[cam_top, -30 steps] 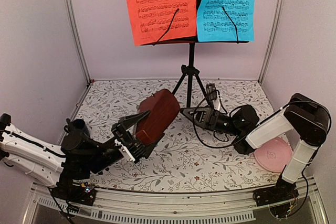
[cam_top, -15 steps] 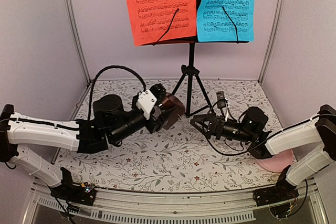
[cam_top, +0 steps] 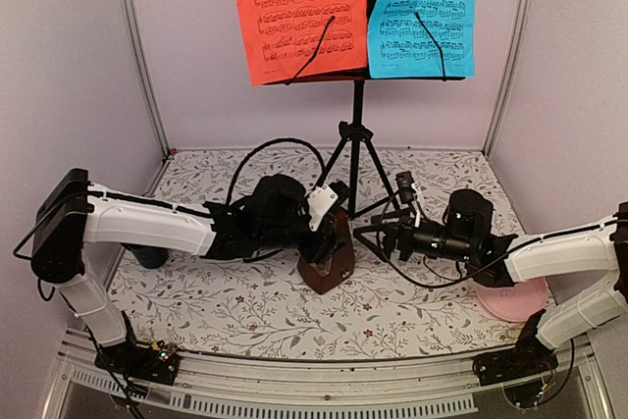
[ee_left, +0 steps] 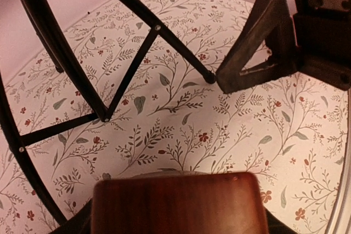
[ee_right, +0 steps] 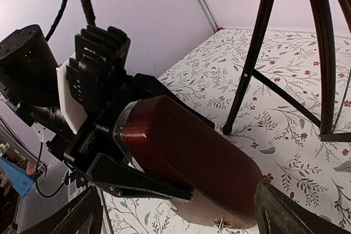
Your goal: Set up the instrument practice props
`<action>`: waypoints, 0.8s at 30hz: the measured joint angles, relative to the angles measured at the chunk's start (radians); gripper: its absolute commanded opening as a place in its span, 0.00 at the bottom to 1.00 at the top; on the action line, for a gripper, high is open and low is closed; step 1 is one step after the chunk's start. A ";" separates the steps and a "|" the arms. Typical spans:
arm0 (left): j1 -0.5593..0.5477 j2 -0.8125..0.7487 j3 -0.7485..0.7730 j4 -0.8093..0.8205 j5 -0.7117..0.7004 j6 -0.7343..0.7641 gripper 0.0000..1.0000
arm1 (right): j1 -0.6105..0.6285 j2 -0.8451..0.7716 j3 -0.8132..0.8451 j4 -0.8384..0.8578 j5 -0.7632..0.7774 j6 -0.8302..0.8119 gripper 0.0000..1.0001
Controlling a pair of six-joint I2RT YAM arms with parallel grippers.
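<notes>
In the middle of the picture, the left gripper [cam_top: 331, 242] squeezes the wooden metronome [cam_top: 324, 267] by its sides, low over the surface [cam_top: 245, 311]. It looks hard and smooth, maybe slippery, so grab the wide part. The right gripper [cam_top: 367, 235] gapes wide, empty.
</notes>
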 measured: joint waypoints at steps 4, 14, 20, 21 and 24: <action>0.011 0.035 0.000 -0.003 0.034 -0.024 0.02 | -0.014 -0.007 0.013 -0.040 0.003 -0.010 0.99; 0.034 0.051 -0.014 0.056 0.093 -0.047 0.60 | -0.030 -0.013 0.087 -0.129 0.031 -0.014 0.99; 0.045 0.028 -0.073 0.122 0.127 -0.051 0.99 | -0.031 0.011 0.175 -0.198 0.043 -0.009 0.99; 0.047 0.012 -0.094 0.141 0.130 -0.055 0.99 | -0.031 0.012 0.186 -0.208 0.043 -0.014 0.99; 0.051 -0.049 -0.169 0.208 0.138 -0.059 0.99 | -0.032 0.021 0.214 -0.231 0.043 -0.026 0.99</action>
